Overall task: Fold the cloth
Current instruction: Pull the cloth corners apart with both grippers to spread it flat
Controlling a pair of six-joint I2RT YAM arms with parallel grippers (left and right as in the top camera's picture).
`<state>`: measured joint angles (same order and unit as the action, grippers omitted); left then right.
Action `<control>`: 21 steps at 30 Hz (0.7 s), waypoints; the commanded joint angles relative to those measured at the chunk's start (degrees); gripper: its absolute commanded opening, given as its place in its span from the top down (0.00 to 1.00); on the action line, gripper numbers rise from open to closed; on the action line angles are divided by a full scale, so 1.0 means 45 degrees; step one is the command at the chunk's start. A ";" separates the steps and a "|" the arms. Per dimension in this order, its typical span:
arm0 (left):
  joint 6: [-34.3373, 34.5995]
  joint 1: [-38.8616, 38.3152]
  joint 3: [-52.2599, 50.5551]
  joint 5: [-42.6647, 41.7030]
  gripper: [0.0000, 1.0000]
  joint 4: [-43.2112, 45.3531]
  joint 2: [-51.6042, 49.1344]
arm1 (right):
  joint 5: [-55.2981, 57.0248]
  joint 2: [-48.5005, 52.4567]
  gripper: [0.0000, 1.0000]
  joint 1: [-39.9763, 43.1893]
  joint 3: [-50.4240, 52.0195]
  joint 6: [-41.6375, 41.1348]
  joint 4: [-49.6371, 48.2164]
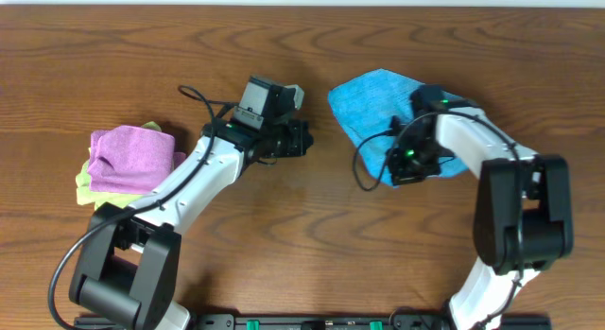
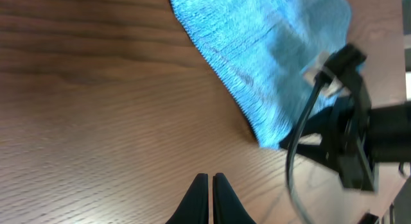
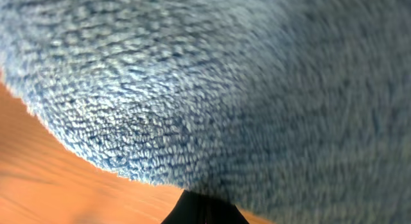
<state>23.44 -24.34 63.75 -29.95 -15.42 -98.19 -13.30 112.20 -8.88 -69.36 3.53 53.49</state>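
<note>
**Both grippers closed, blue cloth under the right arm**

The cloth lies on the table just right of centre in the upper half of the overhead view, its outline uneven. The right arm crosses its lower right part. The right gripper sits at the cloth's lower edge. In the right wrist view its dark fingers are pressed together where the fuzzy blue pile meets the wood; whether any fabric is pinched between them cannot be told.

The left gripper is closed on nothing, its tips over bare wood, left of the cloth and apart from it.

A purple cloth lies on a green cloth at the left of the frame.
</note>
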 commanded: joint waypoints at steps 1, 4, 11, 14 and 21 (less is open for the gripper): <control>-0.0364 0.0359 0.0219 0.0126 0.94 -0.0136 0.0364 | -0.0549 -0.0024 0.99 -0.1200 0.0262 -0.0874 -0.0087; -0.0374 0.0685 0.0219 0.0126 0.94 -0.0219 0.0374 | -0.0850 -0.0024 0.99 -0.2200 0.0262 -0.1472 -0.0306; -0.0607 0.1734 0.0219 0.0112 0.94 -0.0291 0.0379 | -0.2079 -0.0024 0.99 -0.4410 0.0262 -0.3089 -0.1365; -0.0646 0.2147 0.0219 0.0078 0.94 -0.0291 0.0379 | -0.2414 -0.0024 0.99 -0.5105 0.0262 -0.3701 -0.1996; -0.0923 0.2633 0.0219 0.0083 0.95 -0.0301 0.0418 | -0.3147 -0.0024 0.99 -0.6052 0.0257 -0.4945 -0.3580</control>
<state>21.41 -13.04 63.75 -29.76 -16.51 -97.76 -24.27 112.20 -35.05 -68.51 -14.76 38.89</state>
